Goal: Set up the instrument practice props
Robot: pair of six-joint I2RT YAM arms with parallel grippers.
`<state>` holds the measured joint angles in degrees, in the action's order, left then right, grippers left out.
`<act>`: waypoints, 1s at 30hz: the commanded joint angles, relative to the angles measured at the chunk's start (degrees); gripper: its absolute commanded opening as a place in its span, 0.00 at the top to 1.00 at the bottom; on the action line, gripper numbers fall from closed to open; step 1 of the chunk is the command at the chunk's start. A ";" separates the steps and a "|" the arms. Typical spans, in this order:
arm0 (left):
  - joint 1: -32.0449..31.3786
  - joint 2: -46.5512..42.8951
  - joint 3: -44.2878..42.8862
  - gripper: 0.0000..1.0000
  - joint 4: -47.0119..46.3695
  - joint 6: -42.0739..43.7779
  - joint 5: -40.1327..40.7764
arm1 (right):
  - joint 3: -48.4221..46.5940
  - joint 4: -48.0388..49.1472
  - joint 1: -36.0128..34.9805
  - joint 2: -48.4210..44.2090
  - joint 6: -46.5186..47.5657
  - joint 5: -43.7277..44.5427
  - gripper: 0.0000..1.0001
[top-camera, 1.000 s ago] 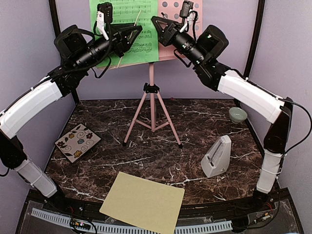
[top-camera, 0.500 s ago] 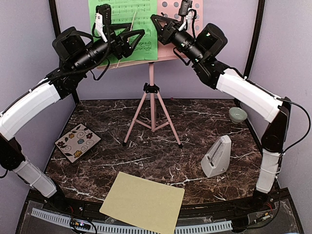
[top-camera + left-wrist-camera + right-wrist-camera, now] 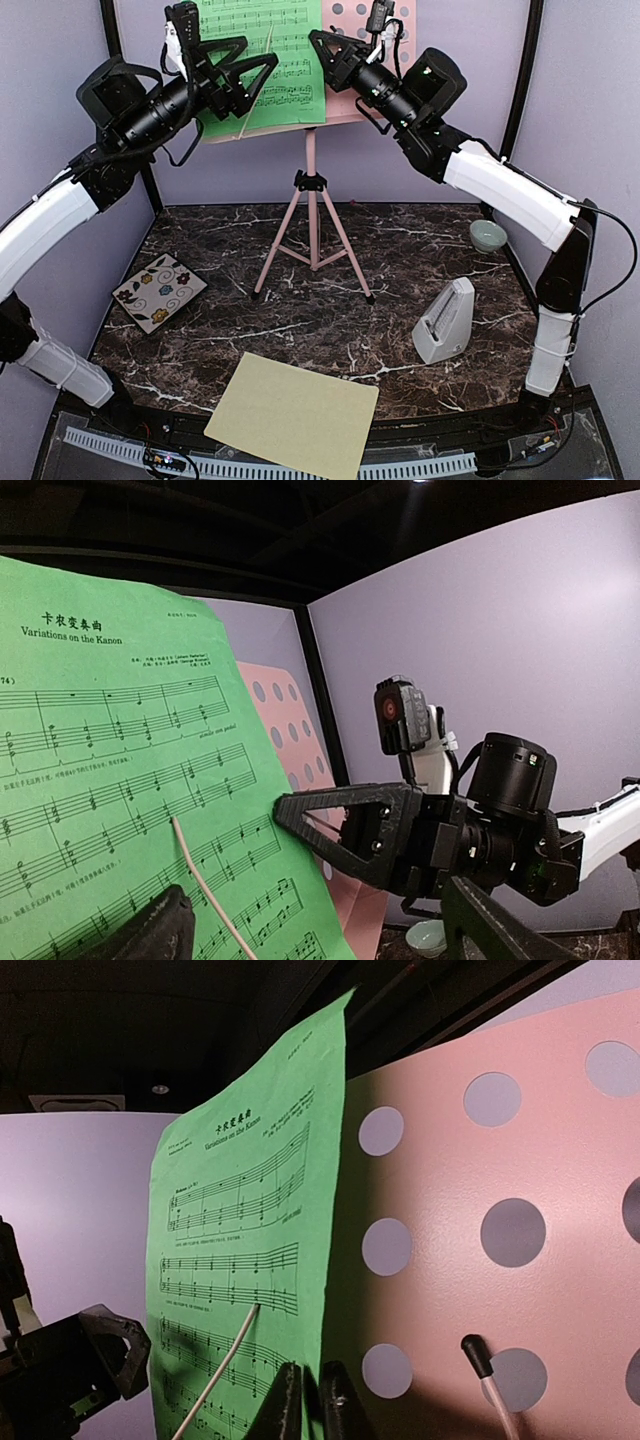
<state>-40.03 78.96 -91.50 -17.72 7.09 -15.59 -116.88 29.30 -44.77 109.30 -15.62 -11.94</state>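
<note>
clearance relative to pink music stand (image 3: 311, 165) | desk front: blocked by left gripper (image 3: 262, 51), jaws wide, and right gripper (image 3: 313, 38) pinching green music sheet (image 3: 295, 20) | under desk: free | left of legs: floral tile (image 3: 158, 292) | right: metronome (image 3: 445, 322), bowl (image 3: 487, 236) | near side: pale yellow sheet (image 3: 292, 415) lying flat

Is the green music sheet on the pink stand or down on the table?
On the stand: the green music sheet leans upright against the perforated desk of the pink stand, well above the table.
</note>
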 commanded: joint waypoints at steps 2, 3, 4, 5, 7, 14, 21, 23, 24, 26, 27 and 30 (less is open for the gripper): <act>-0.14 -3.94 2.88 0.12 1.10 0.94 0.25 | -1.68 0.70 0.30 0.18 -0.14 0.10 0.80; -0.15 -4.51 3.66 0.12 2.25 1.35 0.17 | -2.13 0.27 0.30 0.06 0.02 0.04 0.78; -0.14 -5.17 4.48 0.12 3.30 1.69 0.34 | -2.60 -0.32 0.30 -0.02 0.12 0.03 0.74; -0.15 -5.85 5.35 0.11 4.37 1.91 0.79 | -3.04 -0.98 0.33 -0.13 0.34 0.06 0.70; -0.15 -7.52 7.37 0.07 6.04 2.11 1.43 | -3.00 -1.89 0.31 -0.89 0.77 0.28 0.57; -0.26 -14.08 15.80 0.05 11.16 2.29 1.20 | 0.55 -4.50 0.35 -5.45 2.66 2.46 0.31; -0.31 -21.98 27.65 0.01 13.97 0.73 3.98 | 3.13 -8.43 0.46 -9.45 3.06 2.34 0.13; -0.36 -23.95 30.77 0.01 16.11 -1.00 5.15 | 4.89 -9.05 0.47 -10.98 2.80 2.39 0.11; -0.41 -24.68 32.24 0.01 17.55 -1.83 5.83 | 5.81 -9.48 0.48 -11.74 3.04 2.31 0.11; -0.43 -26.22 36.05 0.01 18.70 -3.55 7.33 | 7.59 -10.83 0.44 -13.41 3.95 2.19 0.10; -0.42 -27.05 38.19 0.01 18.08 -4.64 8.26 | 8.23 -11.73 0.46 -14.35 4.41 2.28 0.09; -0.39 -27.90 43.30 0.01 17.81 -8.80 10.78 | 9.40 -16.36 0.54 -17.07 5.74 1.98 0.08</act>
<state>-40.14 52.38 -53.47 -1.48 4.03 -8.80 -109.08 17.69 -44.60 95.83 -11.92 -10.24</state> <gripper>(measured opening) 0.987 0.912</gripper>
